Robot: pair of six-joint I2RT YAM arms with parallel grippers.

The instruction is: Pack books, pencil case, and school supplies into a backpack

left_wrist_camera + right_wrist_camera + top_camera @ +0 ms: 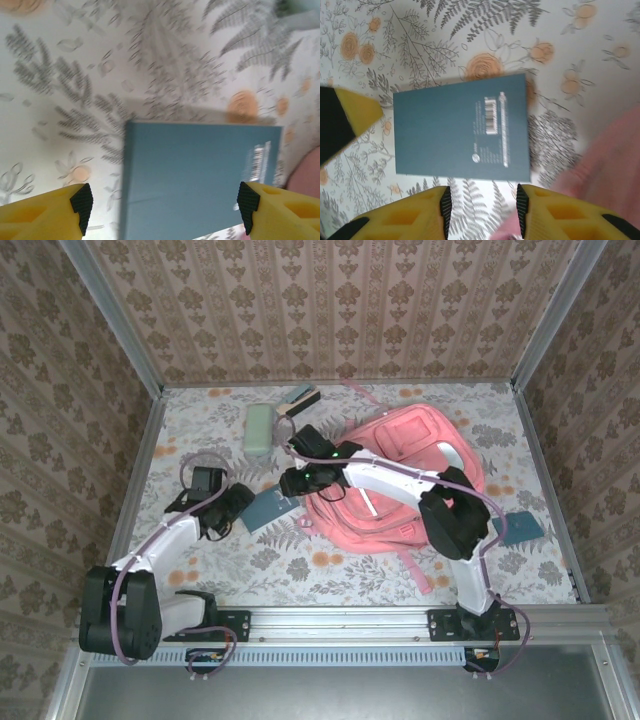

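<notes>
item: small flat teal paperback booklet (460, 132), barcode side up, lying flat on the floral-print table cover (470, 30).
location: in the top view the booklet sits at 9 o'clock of the large pink fabric backpack (410, 465), just beside its edge. The pale mint-green oblong pencil case (259, 428) lies at 12 o'clock of the booklet, well apart.
handling (judgement): light and thin. Stiff enough across the cover, but likely to sag if lifted by one corner. The smooth cover probably slips against the pads. Not fragile.
where to hold (judgement): lying flat, it offers no face to pinch. Best bet is a long edge near its middle, once that edge is tipped or slid up. The spine side should flex least.
left gripper (165, 210): yellow fingers with black pads (81, 205), jaws spread wide, nothing clamped. In its wrist view the booklet runs from 12 o'clock down between the fingers, one corner passing behind the right-hand finger. Contact: cannot tell.
right gripper (482, 207): jaws partly apart, the gap empty. The booklet lies near, at 12 o'clock of the fingertips and not between them. The backpack is at 3 o'clock.
both together: in the right wrist view a left gripper finger shows at 9 o'clock of the booklet, just beside its edge.
risk (judgement): the pads may skate over the cover and push the booklet along instead of lifting it.
</notes>
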